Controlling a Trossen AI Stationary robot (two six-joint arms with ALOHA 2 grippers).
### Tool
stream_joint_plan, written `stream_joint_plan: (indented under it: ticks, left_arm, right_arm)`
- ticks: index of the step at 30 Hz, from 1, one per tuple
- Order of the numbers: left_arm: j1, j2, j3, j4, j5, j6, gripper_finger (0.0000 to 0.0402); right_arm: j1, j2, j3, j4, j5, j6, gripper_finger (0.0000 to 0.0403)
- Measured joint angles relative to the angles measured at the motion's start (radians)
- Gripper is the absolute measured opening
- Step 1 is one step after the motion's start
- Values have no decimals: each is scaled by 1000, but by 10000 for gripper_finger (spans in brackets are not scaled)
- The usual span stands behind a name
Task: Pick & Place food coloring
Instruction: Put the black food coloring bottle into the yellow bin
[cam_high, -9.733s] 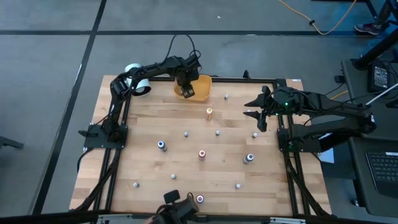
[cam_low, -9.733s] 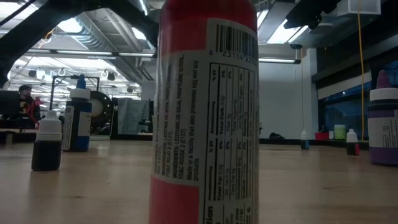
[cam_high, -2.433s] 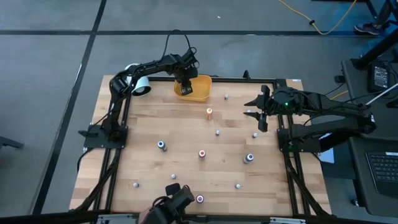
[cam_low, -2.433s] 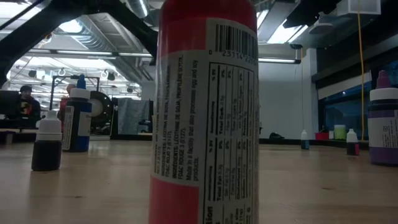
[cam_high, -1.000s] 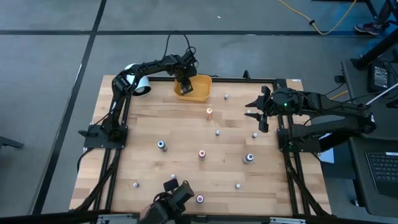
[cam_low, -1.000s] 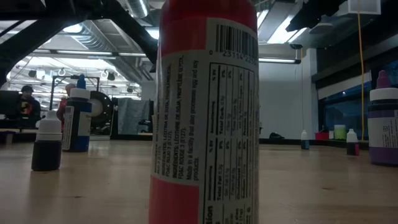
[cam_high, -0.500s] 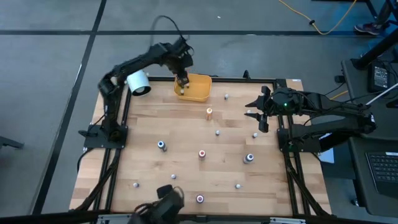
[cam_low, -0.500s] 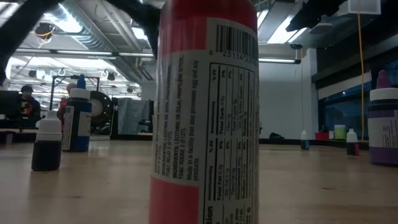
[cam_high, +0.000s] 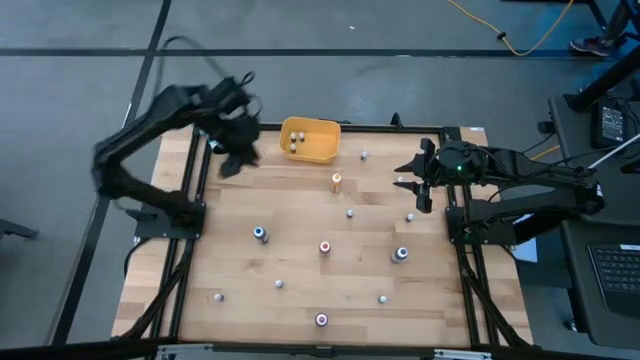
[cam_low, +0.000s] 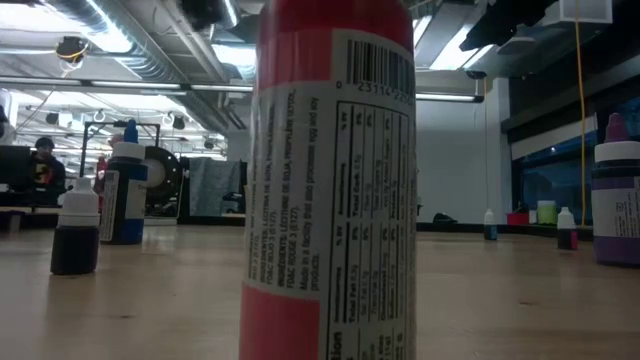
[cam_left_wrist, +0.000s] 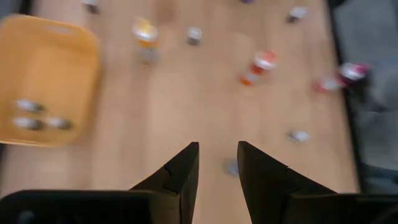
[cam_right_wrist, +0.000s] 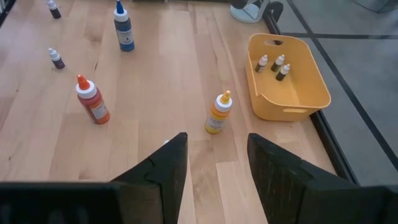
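Swinging off the bin (cam_high: 309, 140), the left gripper (cam_high: 234, 160) hung parted, empty. Right gripper (cam_high: 412, 184) waited parted. Next: fetch another bottle (cam_high: 259, 233) from the desk (cam_high: 240, 275).

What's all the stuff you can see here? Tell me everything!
yellow bin: one, yellow-orange, table's far edge.
tiny bottles in the bin: three, dark, white caps.
tiny bottles on the table: several, white caps, scattered.
bigger bottles: five, mixed colours, spread across the table.
person: one, far behind the table.
left gripper: jaws open, empty, beside the bin.
right gripper: jaws open, empty, table's right edge.
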Motion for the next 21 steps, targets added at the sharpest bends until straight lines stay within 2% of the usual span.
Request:
stream_joint_plan:
  ticks: [5, 9, 11, 18, 21]
  left_arm:
    - [-109, -238, -195, -3, 62, -146, 105]
    - [-249, -386, -303, 5, 45, -321, 103]
    - [-326, -438, -335, 12, 1, -404, 100]
    - [-640, -475, -365, 23, -152, -771, 89]
    - [-793, -428, -365, 68, -215, -823, 86]
  right_arm:
    - [0, 0, 0, 0, 0, -1, 169]
    - [0, 0, 0, 0, 0, -2, 169]
    - [0, 0, 0, 0, 0, -2, 169]
    - [0, 0, 0, 0, 0, -3, 169]
    - [0, 0, 0, 0, 0, -3, 169]
